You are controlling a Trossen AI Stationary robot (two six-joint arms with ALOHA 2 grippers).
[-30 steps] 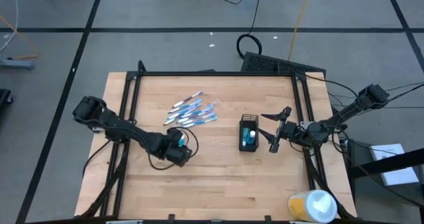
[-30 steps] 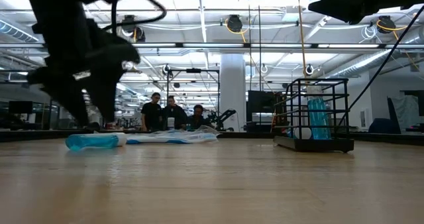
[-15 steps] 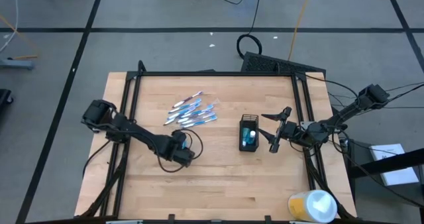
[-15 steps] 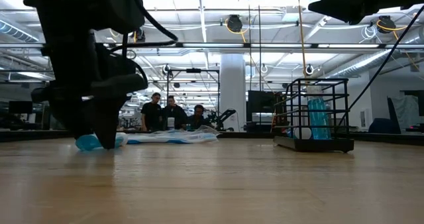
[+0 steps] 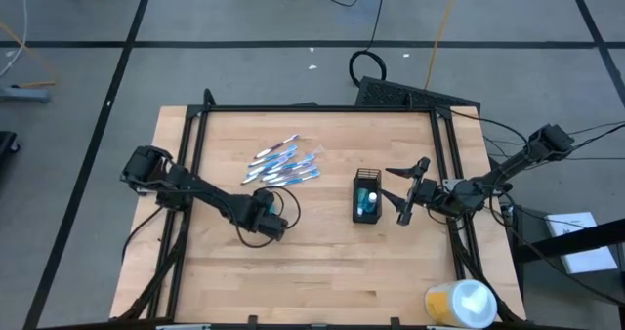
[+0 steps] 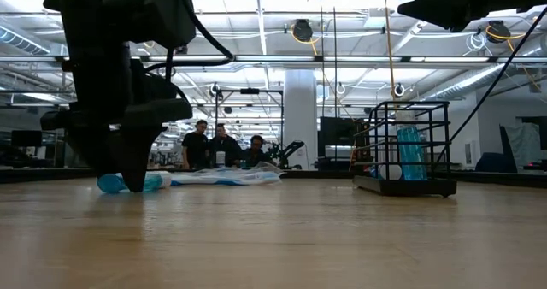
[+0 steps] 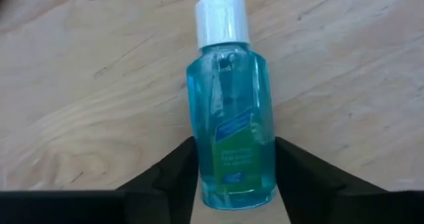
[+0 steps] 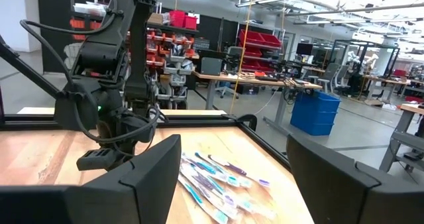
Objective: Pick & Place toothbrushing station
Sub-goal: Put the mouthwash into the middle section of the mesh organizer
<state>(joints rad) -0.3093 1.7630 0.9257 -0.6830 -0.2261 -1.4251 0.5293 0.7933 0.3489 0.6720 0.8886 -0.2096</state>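
Note:
A small blue bottle [image 7: 228, 98] with a white cap lies on its side on the wooden table, left of centre. My left gripper [image 7: 234, 148] is down over it, fingers on either side of its body; it also shows in the high view [image 5: 264, 215] and the low view [image 6: 128, 173]. The black wire-mesh cup [image 5: 366, 198] stands right of centre with two more blue bottles inside. A bunch of blue-and-white toothbrushes [image 5: 283, 164] lies flat on the table behind my left gripper. My right gripper [image 5: 400, 195] is open and empty just right of the cup. My left gripper pinches the bottle's two sides [image 7: 199, 177] between its two fingers, at the half away from the cap. The fingers come from above, pointing down, and lie across the bottle. The bottle lies flat on the table [image 6: 154, 182].
A yellow-and-white roll [image 5: 459, 304] lies at the near right corner. A black frame [image 5: 322, 107] runs round the table's edges. Bare wood lies along the near side [image 5: 322, 281]. People stand in the room far behind the table [image 6: 218, 144].
My left gripper has gone down onto the blue bottle, and its fingers now stand around the bottle at table level. The bottle has stayed lying where it was.

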